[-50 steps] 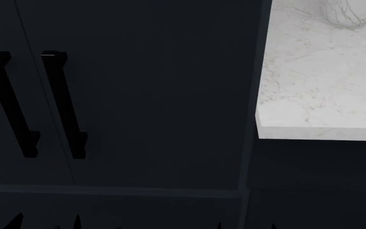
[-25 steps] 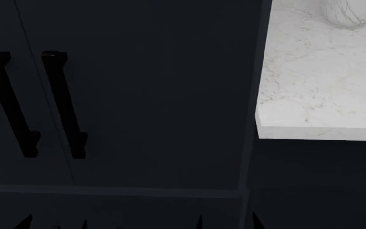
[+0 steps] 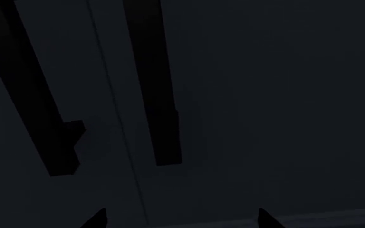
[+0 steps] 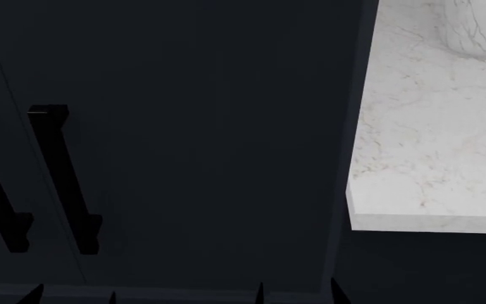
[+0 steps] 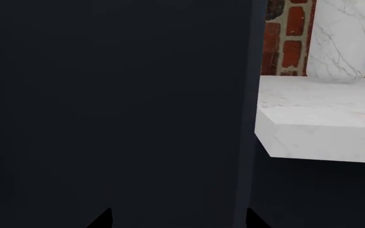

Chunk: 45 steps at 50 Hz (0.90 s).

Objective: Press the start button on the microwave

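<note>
Head view: a tall dark cabinet [image 4: 200, 139] with two black bar handles [image 4: 61, 180] fills most of the frame, with a white marble table [image 4: 433, 126] at right. The microwave is not visible.

Left wrist view: left gripper [image 3: 181, 219] fingertips sit apart, facing the cabinet doors.

Right wrist view: right gripper [image 5: 178, 219] fingertips sit apart, red brick wall [image 5: 290, 42] behind the marble.

All I can see of my own body is the flat black, sharply pointed fingertips of my left gripper [image 4: 73, 296] and right gripper [image 4: 298, 292], without visible cables, screws or markings.
</note>
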Motion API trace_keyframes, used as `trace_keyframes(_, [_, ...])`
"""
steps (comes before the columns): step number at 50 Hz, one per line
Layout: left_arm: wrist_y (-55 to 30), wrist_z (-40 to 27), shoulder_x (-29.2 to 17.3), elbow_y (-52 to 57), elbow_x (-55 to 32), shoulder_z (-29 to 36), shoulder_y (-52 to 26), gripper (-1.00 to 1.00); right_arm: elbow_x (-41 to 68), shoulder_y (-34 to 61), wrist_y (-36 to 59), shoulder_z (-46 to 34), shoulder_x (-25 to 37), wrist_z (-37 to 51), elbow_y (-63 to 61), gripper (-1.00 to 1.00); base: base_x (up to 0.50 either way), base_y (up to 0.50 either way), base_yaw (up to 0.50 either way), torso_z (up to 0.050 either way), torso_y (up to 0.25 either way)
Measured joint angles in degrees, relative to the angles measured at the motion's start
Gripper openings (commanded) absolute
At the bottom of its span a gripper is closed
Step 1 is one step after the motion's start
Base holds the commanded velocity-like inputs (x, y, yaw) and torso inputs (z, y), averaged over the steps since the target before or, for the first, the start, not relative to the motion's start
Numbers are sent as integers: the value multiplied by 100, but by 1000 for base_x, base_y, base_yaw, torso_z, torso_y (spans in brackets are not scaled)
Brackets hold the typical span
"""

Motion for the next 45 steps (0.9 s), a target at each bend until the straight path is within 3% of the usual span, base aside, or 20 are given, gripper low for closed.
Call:
trace_keyframes(18, [2, -114, -89, 19, -128, 113, -4, 100, 124, -34, -51, -118, 101, 121, -82, 100, 100, 0, 0, 0, 0])
trace_keyframes(24, [11, -151, -119, 29, -166, 144, 7, 100, -76, -120, 224, -196, 186, 267, -660, 100, 0, 0, 0, 0, 0])
trace_keyframes(35, [22, -192, -164, 13, -234, 209, -8, 100, -518, 72, 1595, -386, 449, 251, -2900, 100, 0, 0, 0, 0, 0])
trace_keyframes(45, [-17, -221, -221, 82, -305, 246, 0, 100, -1018, 1190, 3358, -596, 549, -62, -4625, 100, 0, 0, 0, 0, 0])
